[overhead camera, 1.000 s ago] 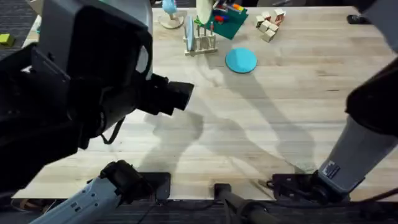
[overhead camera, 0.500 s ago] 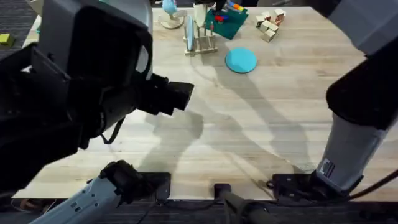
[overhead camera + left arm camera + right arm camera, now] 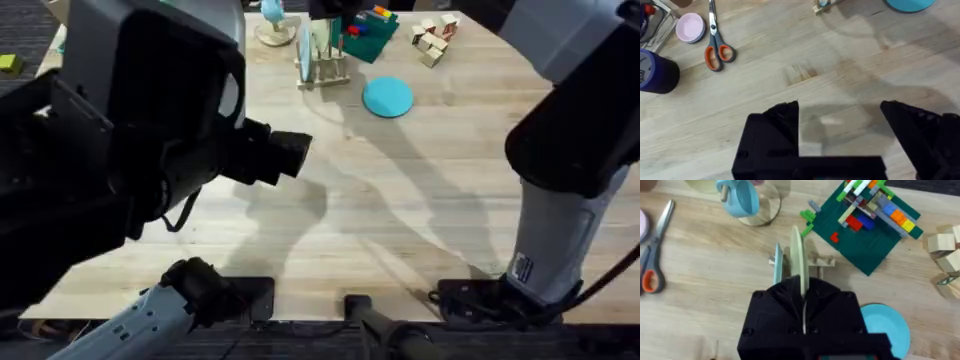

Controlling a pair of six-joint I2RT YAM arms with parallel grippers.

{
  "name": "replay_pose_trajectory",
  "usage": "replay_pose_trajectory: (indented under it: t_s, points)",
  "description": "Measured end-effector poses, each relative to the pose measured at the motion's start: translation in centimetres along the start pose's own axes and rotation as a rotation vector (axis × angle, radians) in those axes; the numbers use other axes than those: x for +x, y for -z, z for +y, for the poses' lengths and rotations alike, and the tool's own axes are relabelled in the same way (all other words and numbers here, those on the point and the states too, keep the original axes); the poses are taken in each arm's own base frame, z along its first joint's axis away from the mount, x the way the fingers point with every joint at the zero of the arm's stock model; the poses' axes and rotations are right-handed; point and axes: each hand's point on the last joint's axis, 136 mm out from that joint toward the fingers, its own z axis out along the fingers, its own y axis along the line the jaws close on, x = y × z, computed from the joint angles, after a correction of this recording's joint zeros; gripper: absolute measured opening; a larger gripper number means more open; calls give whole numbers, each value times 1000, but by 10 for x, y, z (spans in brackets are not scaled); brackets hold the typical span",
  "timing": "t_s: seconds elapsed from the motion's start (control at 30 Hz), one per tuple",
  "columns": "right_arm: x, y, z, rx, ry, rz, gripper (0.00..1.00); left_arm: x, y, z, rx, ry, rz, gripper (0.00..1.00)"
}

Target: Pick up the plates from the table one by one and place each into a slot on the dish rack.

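the right gripper [image 3: 804,297] is clamped on the edge of the cream-yellow plate [image 3: 796,255], holding it upright on its edge right over the dish rack [image 3: 805,262]. the plate stands between the rack's pegs, though i can't tell if its lower edge is actually touching the base. another thin pale blue plate [image 3: 779,266] already stands upright in the slot just beside it.

the left gripper [image 3: 840,120] is spread wide with nothing between its fingers, hanging over a bare stretch of the table [image 3: 840,75], well apart from the rack.

a bright sky blue plate [image 3: 387,97] lies flat on the wood near the rack, on the side toward the arms' bases. behind the rack sits a green tray [image 3: 867,230] stacked with colourful blocks, and a few plain wooden cubes [image 3: 946,250] are off to one side of it. a blue cup-like thing [image 3: 740,197] stands on a wooden round base near the rack. in the left wrist view there's orange-handled scissors [image 3: 716,42], a small pink dish [image 3: 690,27] and a dark blue can [image 3: 657,72].
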Motion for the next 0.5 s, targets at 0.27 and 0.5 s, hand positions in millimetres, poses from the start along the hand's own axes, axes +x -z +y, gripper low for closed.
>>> replay_pose_trajectory:
  t_s: [0.27,0.5]
  points:
    - [-2,-3,1,-2,-14,-12,31,0,0,0,0,0,0,994]
    - [18,-29,4,18,-2,40,31,0,0,0,0,0,0,994]
